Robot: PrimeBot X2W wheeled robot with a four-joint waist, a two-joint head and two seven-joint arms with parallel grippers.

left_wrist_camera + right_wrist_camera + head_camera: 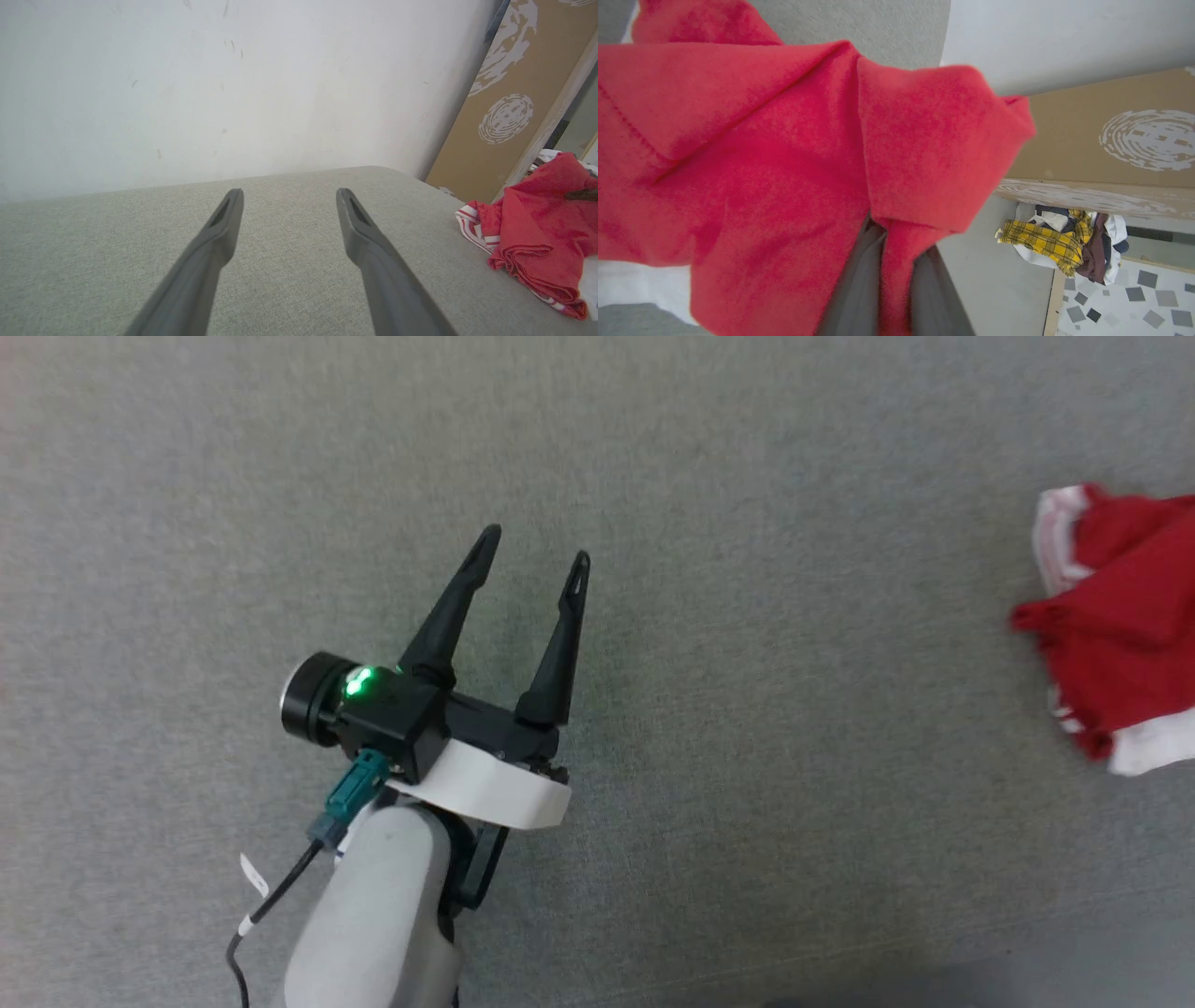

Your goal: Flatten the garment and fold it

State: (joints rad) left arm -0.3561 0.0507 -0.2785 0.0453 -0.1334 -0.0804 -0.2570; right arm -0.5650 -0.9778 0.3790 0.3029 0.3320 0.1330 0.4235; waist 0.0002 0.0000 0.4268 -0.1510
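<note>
The garment (1116, 616), red with white striped sleeve edges, lies bunched at the right edge of the head view on the grey surface. My left gripper (534, 546) hovers open over bare grey fabric, well to the left of the garment, nothing between its fingers (224, 219). From the left wrist, the garment (537, 233) is a crumpled heap at the right. In the right wrist view, red cloth of the garment (784, 154) drapes over my right gripper (894, 270), whose two dark fingers are shut on a fold of it.
The grey padded surface (653, 448) spreads wide around the left gripper. A white wall (210, 84) and a leaning brown board (518, 93) stand behind it. A pile of other clothes, one yellow plaid (1045, 240), lies beyond the surface's edge.
</note>
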